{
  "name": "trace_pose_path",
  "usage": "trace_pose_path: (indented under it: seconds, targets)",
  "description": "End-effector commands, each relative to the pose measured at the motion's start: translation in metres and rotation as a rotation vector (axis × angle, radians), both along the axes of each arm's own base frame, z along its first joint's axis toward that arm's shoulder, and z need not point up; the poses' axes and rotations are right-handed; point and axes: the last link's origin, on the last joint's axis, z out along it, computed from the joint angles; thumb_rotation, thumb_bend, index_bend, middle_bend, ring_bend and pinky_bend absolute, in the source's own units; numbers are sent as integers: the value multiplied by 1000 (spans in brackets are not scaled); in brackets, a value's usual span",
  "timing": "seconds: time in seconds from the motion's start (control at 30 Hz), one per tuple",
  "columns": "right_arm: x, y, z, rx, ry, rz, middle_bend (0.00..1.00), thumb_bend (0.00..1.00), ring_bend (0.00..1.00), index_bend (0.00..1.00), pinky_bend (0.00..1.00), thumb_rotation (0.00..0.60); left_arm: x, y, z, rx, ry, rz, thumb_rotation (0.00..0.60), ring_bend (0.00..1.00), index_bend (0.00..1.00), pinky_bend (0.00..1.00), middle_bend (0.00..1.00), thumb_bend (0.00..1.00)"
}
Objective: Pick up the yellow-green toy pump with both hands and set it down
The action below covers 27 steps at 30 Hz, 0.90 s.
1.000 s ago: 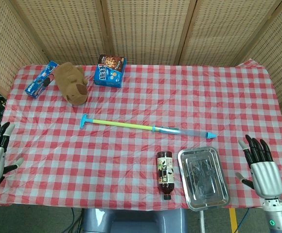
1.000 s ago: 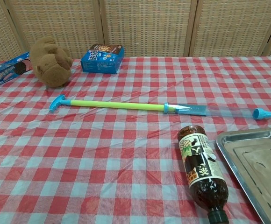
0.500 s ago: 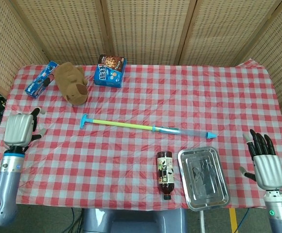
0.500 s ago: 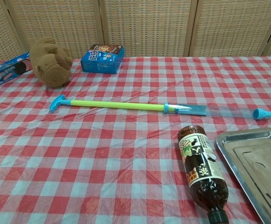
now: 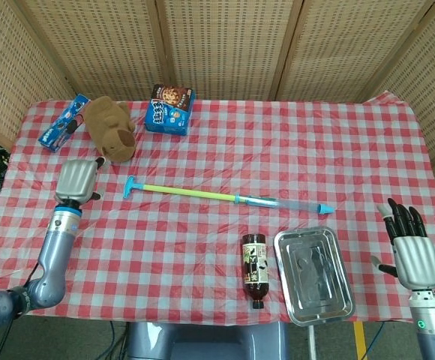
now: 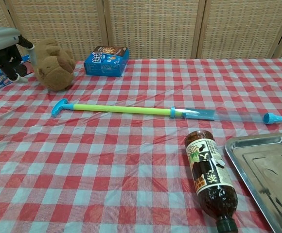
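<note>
Meanwhile toy pump (image 5: 225, 196) lies untouched; left hand (image 5: 77, 180) hovers nearby, empty.

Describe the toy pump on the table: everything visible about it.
The toy pump is a long, thin plastic-looking rod lying flat on the checked tablecloth: blue T-handle at the left end, yellow-green shaft, blue collar, clear barrel and blue nozzle at the right end. Neither hand touches it; it lies apart from the bottle.

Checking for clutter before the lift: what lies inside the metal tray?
The metal tray shows only its bare, reflective floor; nothing lies inside. In the chest view its right part is out of frame.
</note>
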Motion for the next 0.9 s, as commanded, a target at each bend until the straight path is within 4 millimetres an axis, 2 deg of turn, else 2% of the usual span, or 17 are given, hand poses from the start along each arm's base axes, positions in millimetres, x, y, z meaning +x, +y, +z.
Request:
trace_pose_path:
  seconds: [0.03, 0.1, 0.43, 0.9]
  targets:
    - [0, -1, -1, 4, -4, 0, 0, 71, 0, 16, 0, 600, 10, 11, -14, -35, 18, 11, 600, 754, 405, 664, 814, 282]
    - [-1, -2, -2, 8, -10, 2, 0, 71, 0, 20, 0, 600, 14, 16, -20, -46, 34, 15, 600, 754, 401, 664, 814, 327]
    - [0, -2, -3, 7, -13, 12, 0, 72, 0, 22, 0, 600, 19, 29, -43, -90, 73, 43, 600, 754, 397, 664, 814, 323]
    - [-3, -3, 0, -1, -38, -2, 0, 72, 0, 22, 0, 600, 36, 44, -84, -136, 118, 28, 600, 754, 475, 667, 814, 324]
